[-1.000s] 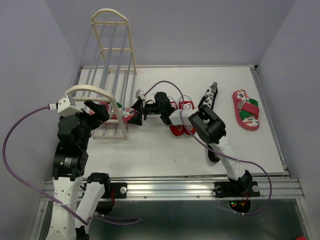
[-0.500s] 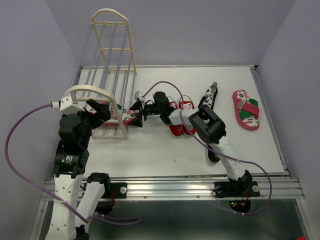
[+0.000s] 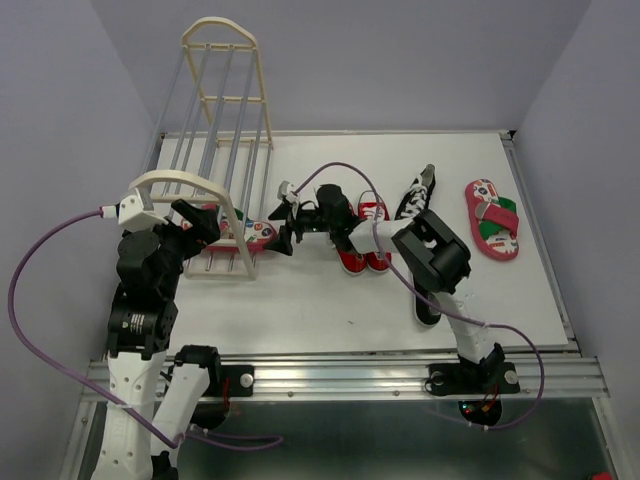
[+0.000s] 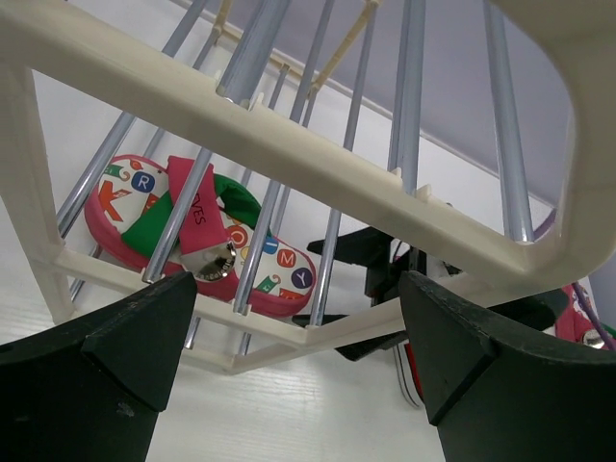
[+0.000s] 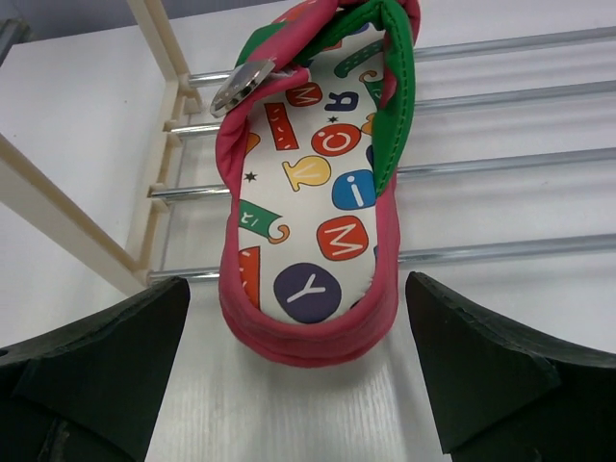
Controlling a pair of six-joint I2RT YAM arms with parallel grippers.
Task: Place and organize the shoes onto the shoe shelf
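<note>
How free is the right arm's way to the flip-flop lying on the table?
Probably yes: that flip-flop lies alone on the table on this arm's side, and the right gripper is open and empty.

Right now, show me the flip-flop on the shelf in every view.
Top external: flip-flop left of centre, low on the shelf.
Left wrist: flip-flop lower left, seen through the rails.
Right wrist: flip-flop centre, heel nearest the camera, between the open jaws.
Shared landmark: the cream end frame beside it.
</note>
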